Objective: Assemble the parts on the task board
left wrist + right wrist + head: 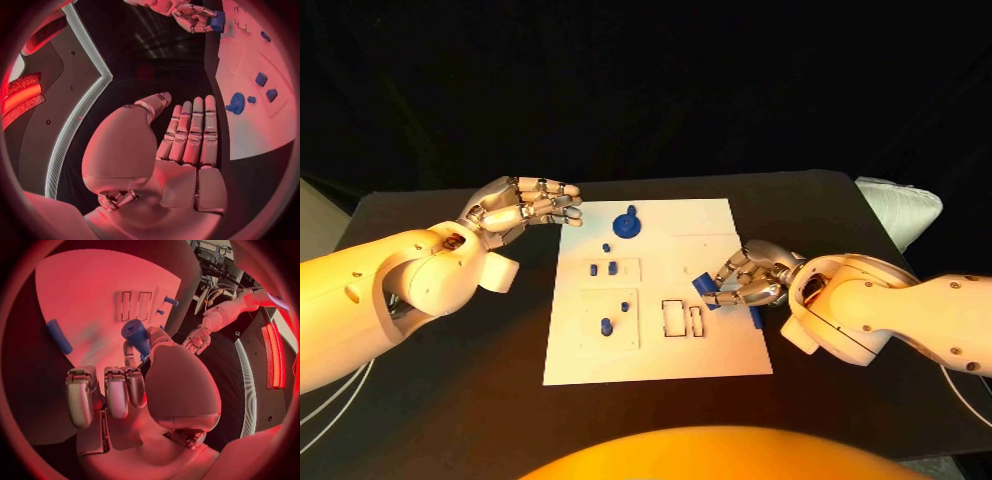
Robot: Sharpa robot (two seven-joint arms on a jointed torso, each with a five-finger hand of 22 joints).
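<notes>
Your right hand [750, 280] grips a short blue cylindrical peg [136, 335] between its thumb and curled fingers [116, 392], holding it over the right part of the flat white rectangular task board [661, 355], just beside two narrow dark-outlined slots [684, 319] that lie off its fingertips. A second blue bar-shaped part [58, 336] lies at the board's right edge, close beside the back of those same fingers.

Your left hand [527, 208] holds nothing: its fingers [195, 131] are stretched out side by side, slightly apart, above the black table [459, 400] just off the board's far left corner. Ahead of those fingertips, on the board, sits a round blue knob-shaped part with a short stem [629, 224]. A little this side of it you can see a small blue piece [607, 247], then two small blue pieces standing on a plate, and further toward you two more blue parts on a second, square plate [607, 325].

The two hands are well apart, with the board's middle between them.
</notes>
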